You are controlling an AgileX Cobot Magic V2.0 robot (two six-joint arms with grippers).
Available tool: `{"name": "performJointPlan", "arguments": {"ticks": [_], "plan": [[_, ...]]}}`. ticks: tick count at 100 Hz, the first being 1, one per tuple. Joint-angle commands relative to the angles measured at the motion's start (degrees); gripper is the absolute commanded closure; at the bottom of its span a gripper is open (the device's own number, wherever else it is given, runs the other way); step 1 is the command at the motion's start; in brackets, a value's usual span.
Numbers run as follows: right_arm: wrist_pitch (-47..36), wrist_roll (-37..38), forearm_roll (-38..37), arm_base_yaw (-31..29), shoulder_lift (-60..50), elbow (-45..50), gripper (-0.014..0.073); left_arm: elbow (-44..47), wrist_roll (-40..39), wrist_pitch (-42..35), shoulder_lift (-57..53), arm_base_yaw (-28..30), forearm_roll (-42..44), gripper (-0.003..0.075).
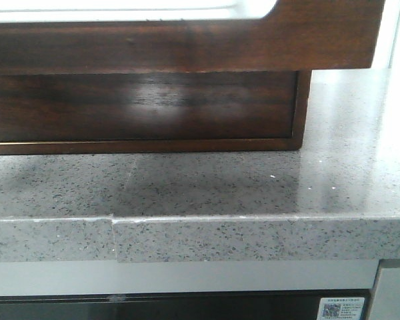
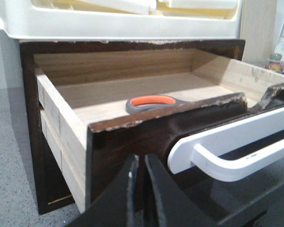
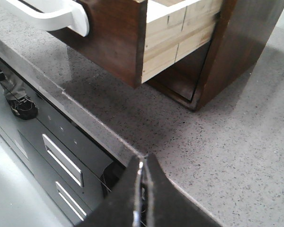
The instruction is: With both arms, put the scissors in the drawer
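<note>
The drawer (image 2: 132,137) is pulled out of its dark wood cabinet (image 2: 28,118), showing its pale wood inside. The scissors (image 2: 151,101) lie inside, just behind the drawer front; only an orange-lined grey loop shows. My left gripper (image 2: 141,163) is shut and empty, close in front of the drawer front, beside its white handle (image 2: 227,151). My right gripper (image 3: 142,165) is shut and empty, over the counter's front edge, apart from the drawer's corner (image 3: 118,47). The front view shows the drawer front (image 1: 187,43) with its wide cutout and no gripper.
A white plastic tray (image 2: 118,23) sits on top of the cabinet. The cabinet stands on a grey speckled counter (image 1: 207,187). Below the counter edge are dark appliance drawers with silver handles (image 3: 61,158). Small objects stand at the far right of the left wrist view (image 2: 275,61).
</note>
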Motion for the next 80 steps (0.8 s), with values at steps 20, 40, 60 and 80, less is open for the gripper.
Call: {"name": "performJointPlan", "arguments": {"ticks": [20, 40, 60, 80], "plan": [[-4.58, -0.1, -0.96, -0.1, 0.7, -1.35, 0.0655, -2.04, -0.49, 3.19, -4.53, -0.54, -1.58, 0.0742], [-4.58, -0.1, -0.96, -0.1, 0.7, -1.35, 0.0655, -2.04, 0.07, 8.8, -8.07, -0.54, -5.37, 0.0742], [-4.58, -0.1, -0.96, -0.1, 0.7, -1.35, 0.0655, -2.04, 0.07, 10.12, -9.12, -0.54, -6.9, 0.0742], [-4.58, -0.1, -0.96, -0.1, 0.7, -1.35, 0.0655, -2.04, 0.07, 10.12, -9.12, -0.54, -7.48, 0.0742]]}}
